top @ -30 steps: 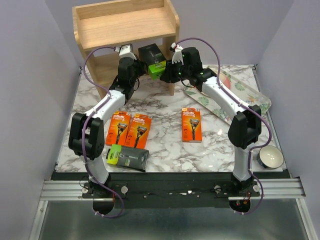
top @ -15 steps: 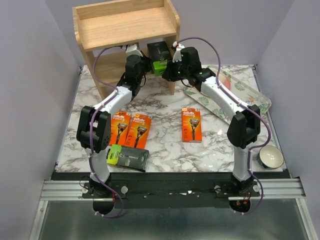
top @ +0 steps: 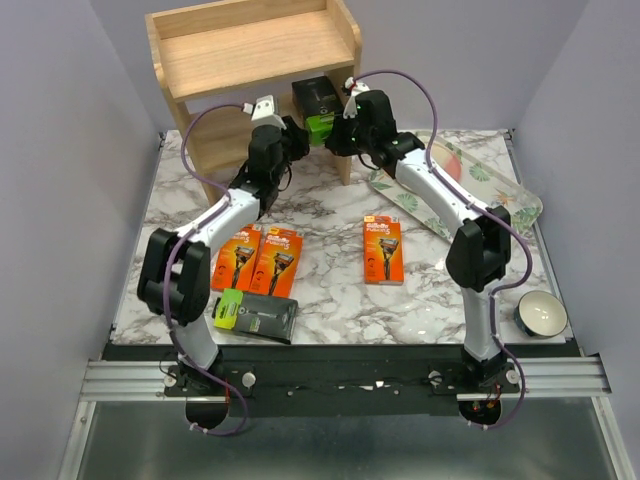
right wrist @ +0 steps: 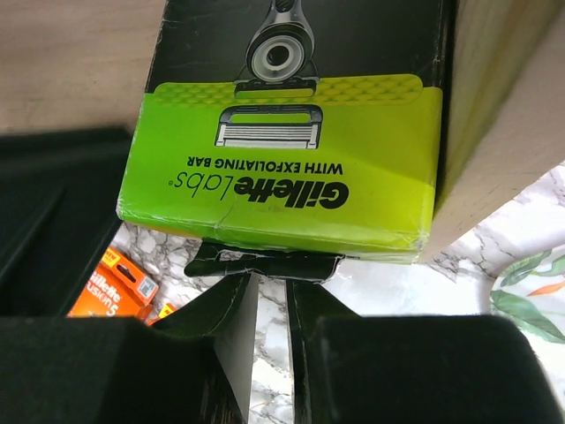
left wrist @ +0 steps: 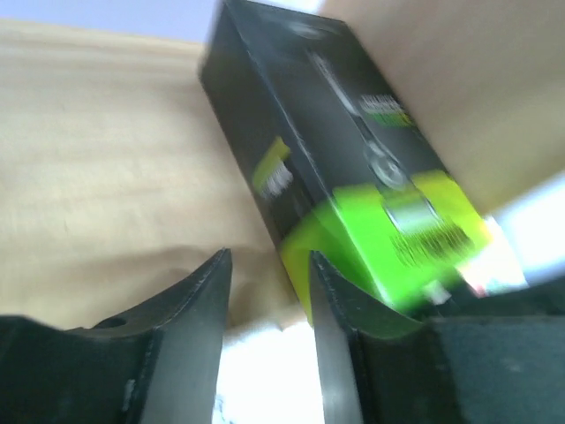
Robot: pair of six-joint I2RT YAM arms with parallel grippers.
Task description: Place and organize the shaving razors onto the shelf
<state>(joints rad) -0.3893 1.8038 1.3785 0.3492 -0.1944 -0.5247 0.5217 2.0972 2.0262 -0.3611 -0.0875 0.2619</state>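
Grey-black razor pack [top: 318, 105] with a lime-green end sits on the lower tier of the wooden shelf [top: 250, 50], at its right end against the side panel. Right gripper [right wrist: 269, 287] is nearly shut, fingertips against the pack's black hang tab [right wrist: 263, 261]. Left gripper [left wrist: 269, 265] is released, jaws apart and empty, just left of the pack. Three orange packs [top: 383, 250] and a second grey pack [top: 257, 314] lie flat on the near marble table [top: 330, 205].
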